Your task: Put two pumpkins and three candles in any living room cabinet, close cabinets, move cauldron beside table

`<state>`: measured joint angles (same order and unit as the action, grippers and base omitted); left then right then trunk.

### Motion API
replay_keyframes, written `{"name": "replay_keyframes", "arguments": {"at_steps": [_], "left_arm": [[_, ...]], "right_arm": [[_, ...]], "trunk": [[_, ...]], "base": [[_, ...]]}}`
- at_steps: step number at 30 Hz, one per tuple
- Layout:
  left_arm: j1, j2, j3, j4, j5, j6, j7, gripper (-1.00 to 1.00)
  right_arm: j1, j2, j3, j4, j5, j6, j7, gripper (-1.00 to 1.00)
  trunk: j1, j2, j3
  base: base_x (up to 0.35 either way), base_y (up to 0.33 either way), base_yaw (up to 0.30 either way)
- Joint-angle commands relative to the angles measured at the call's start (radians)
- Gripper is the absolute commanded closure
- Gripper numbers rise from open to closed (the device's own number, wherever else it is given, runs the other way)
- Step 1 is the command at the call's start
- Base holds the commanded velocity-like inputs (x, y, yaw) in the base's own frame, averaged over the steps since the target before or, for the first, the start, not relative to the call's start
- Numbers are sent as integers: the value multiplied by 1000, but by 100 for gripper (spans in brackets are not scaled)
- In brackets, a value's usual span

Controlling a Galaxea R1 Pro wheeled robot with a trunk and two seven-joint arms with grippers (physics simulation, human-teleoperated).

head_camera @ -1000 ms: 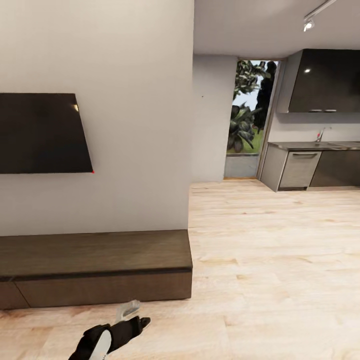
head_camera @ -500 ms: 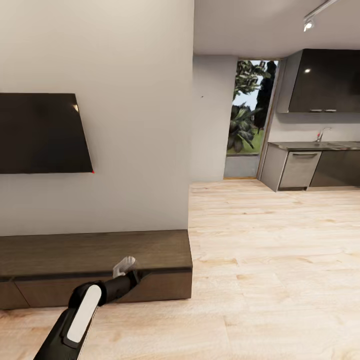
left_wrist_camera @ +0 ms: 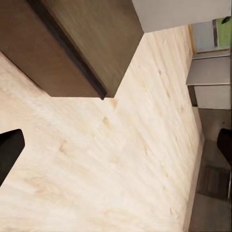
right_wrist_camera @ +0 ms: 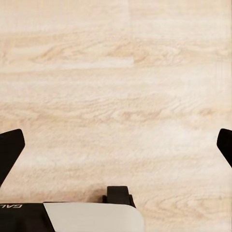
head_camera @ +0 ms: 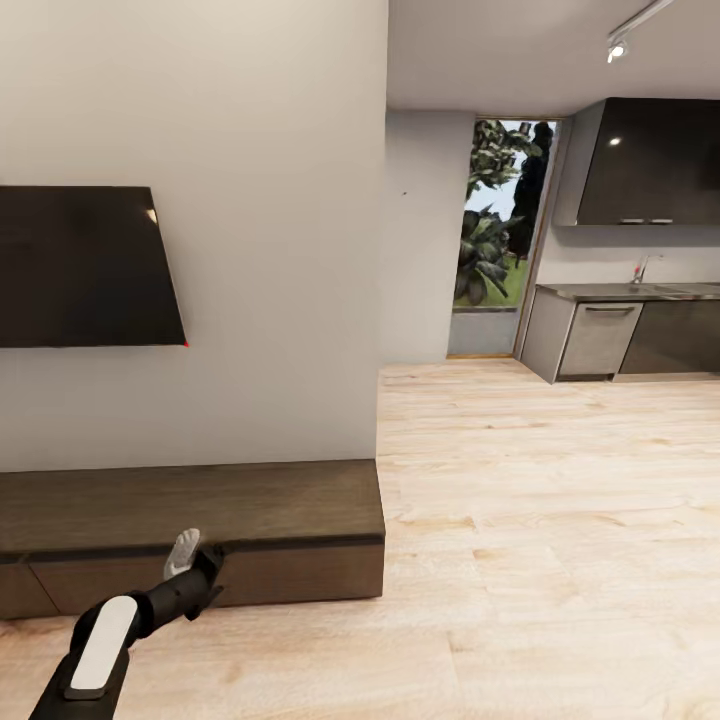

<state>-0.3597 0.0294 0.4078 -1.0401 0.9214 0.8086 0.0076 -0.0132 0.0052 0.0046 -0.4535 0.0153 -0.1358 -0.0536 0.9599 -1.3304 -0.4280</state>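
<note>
My left hand hangs empty just before the cabinet front, its long axis running crosswise; fingers wide apart, right hand's too.

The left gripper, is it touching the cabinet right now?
Cannot tell. In the head view the left gripper overlaps the cabinet at its front top edge, but no gap or contact shows plainly.
</note>
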Motion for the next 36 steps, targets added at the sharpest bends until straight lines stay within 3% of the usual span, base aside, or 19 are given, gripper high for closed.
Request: {"name": "replay_keyframes", "arguments": {"at_steps": [1, 7, 9, 10, 12, 16, 18, 21, 25, 29, 36], "left_arm": [[-1, -1, 21, 2, 5, 5, 1, -100], [-1, -1, 63, 4, 8, -5, 2, -100], [-1, -2, 67, 4, 8, -6, 2, -100], [-1, -2, 68, 5, 8, -8, 2, -100], [-1, -4, 69, 5, 8, -18, 3, -100], [-1, -3, 69, 5, 8, -26, 3, -100], [-1, -3, 69, 5, 8, -27, 3, -100], [-1, -2, 69, 5, 8, -28, 3, -100], [-9, 0, 68, 0, 12, -30, 3, -100], [-31, -2, 68, -2, 36, -32, 3, -100], [-38, -8, 67, 4, 59, -80, 2, -100]], "right_arm": [[-1, 0, 0, -4, -3, -4, -4, -100], [-1, -2, -3, -105, -15, -1, 44, -100], [-1, -3, -4, -210, -16, 20, 93, -100], [-1, -3, -5, -274, -16, 46, 112, -100], [-1, -4, -4, -462, -17, 171, 142, -100], [-1, -2, -1, -677, -20, 327, 155, -100], [-1, -1, 0, -743, -28, 366, 157, -100], [-1, -2, 2, -779, -51, 383, 168, -100], [-1, -2, 2, -812, -78, 393, 232, -100], [-1, -1, 1, -862, -104, 412, 289, -100], [-1, 0, 32, -964, -165, 453, 311, -100]], "trunk": [[0, -1, -1], [0, -1, -1], [0, -1, -1], [4, -8, -4], [11, -22, -10], [27, -50, -23], [34, -64, -29], [46, -85, -39], [61, -113, -51], [77, -141, -64], [103, -190, -86]], "base": [[0, 0, 0], [0, 0, 0], [0, 0, 0], [0, 0, 0], [0, 0, 0], [0, 0, 0], [0, 0, 0], [0, 0, 0], [0, 0, 0], [0, 0, 0], [0, 0, 0]]}}
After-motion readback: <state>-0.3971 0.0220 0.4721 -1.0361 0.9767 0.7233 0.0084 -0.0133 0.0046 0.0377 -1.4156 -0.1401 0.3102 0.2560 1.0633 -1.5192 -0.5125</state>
